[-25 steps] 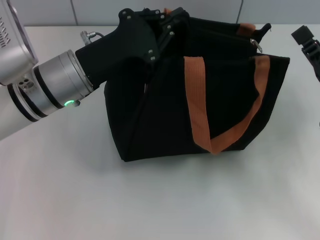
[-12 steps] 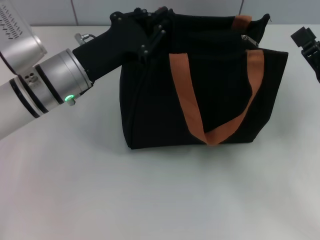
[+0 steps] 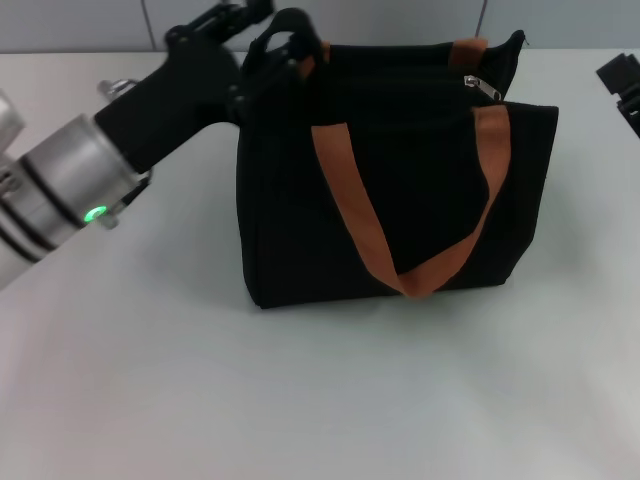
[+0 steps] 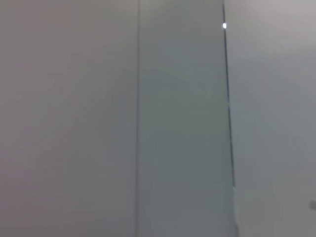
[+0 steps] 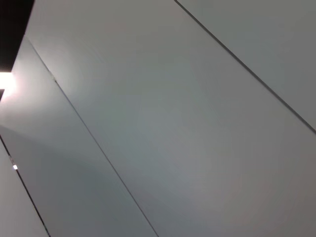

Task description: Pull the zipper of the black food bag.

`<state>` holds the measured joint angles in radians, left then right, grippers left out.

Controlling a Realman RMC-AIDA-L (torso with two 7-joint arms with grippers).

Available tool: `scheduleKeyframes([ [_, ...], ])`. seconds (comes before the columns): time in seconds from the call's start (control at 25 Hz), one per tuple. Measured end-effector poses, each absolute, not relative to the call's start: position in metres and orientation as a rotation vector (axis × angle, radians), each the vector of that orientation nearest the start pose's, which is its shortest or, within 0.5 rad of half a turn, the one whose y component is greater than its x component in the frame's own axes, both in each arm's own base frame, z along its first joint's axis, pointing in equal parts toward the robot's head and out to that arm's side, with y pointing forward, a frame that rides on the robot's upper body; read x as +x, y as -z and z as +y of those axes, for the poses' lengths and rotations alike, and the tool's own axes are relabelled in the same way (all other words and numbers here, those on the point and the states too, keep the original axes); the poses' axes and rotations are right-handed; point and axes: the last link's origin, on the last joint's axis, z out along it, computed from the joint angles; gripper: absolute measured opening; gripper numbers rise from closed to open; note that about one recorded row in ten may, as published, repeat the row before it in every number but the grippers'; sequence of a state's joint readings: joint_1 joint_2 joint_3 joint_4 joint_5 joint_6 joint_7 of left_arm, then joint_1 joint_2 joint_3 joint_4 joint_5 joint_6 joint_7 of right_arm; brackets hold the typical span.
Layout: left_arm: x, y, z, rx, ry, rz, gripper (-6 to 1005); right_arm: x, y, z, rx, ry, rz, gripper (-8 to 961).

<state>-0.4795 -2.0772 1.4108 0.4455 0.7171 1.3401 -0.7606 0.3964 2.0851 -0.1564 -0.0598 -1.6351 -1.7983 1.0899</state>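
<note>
The black food bag (image 3: 420, 200) stands upright in the middle of the white table, with rust-orange handles (image 3: 350, 215) hanging over its front. The silver zipper (image 3: 483, 87) lies on the top track near the bag's right end. My left gripper (image 3: 278, 48) is at the bag's top left corner, its black fingers opening at the fabric edge there. My right gripper (image 3: 622, 85) shows only partly at the right edge, apart from the bag. Both wrist views show only grey wall panels, with no bag or fingers.
The white table (image 3: 320, 390) spreads in front of and to the left of the bag. A grey panelled wall (image 3: 400, 15) runs behind it. My left arm (image 3: 70, 190) reaches in from the left across the table.
My left gripper has moved left and back while staying on the bag's top left corner. The bag has straightened up and its right end has shifted slightly left. The right arm has barely moved.
</note>
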Motion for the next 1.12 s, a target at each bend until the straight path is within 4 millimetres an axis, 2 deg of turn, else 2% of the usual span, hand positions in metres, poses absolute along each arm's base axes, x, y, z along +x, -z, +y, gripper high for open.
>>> scheduleKeyframes([
  [0.16, -0.238, -0.003, 0.335, -2.050, 1.238, -0.308, 587, 0.288, -0.013, 0.267, -1.797, -1.642, 0.810, 789],
  [0.24, -0.244, -0.009, 0.331, -2.015, 1.246, -0.318, 647, 0.288, -0.016, 0.267, -1.807, -1.634, 0.792, 789],
  [0.32, -0.265, -0.028, 0.311, -1.912, 1.299, -0.349, 708, 0.288, -0.019, 0.267, -1.820, -1.631, 0.764, 789],
  [0.36, -0.265, -0.028, 0.311, -1.912, 1.299, -0.349, 723, 0.287, -0.020, 0.266, -1.828, -1.631, 0.738, 789],
  [0.4, -0.272, -0.033, 0.302, -1.892, 1.317, -0.369, 738, 0.285, -0.021, 0.265, -1.838, -1.631, 0.707, 789],
  [0.44, -0.281, -0.041, 0.291, -1.899, 1.335, -0.398, 754, 0.284, -0.022, 0.264, -1.849, -1.632, 0.678, 789],
  [0.48, -0.284, -0.044, 0.287, -1.918, 1.336, -0.403, 769, 0.280, -0.022, 0.261, -1.895, -1.622, 0.608, 789],
  [0.52, -0.288, -0.048, 0.283, -1.943, 1.340, -0.409, 784, 0.280, -0.022, 0.261, -1.895, -1.622, 0.608, 789],
  [0.72, -0.294, -0.061, 0.248, -2.181, 1.369, -0.337, 784, 0.273, -0.019, 0.258, -2.083, -1.562, 0.496, 788],
  [0.8, -0.293, -0.062, 0.238, -2.238, 1.373, -0.291, 785, 0.269, -0.014, 0.257, -2.184, -1.526, 0.459, 788],
  [0.88, -0.291, -0.052, 0.227, -2.382, 1.319, -0.222, 785, 0.264, -0.004, 0.254, -2.309, -1.483, 0.402, 788],
  [0.92, -0.291, -0.052, 0.227, -2.382, 1.319, -0.222, 785, 0.261, 0.001, 0.253, -2.367, -1.460, 0.370, 788],
  [1.12, -0.286, -0.020, 0.224, -2.627, 1.188, -0.169, 785, 0.258, 0.029, 0.243, -2.591, -1.312, 0.226, 788],
])
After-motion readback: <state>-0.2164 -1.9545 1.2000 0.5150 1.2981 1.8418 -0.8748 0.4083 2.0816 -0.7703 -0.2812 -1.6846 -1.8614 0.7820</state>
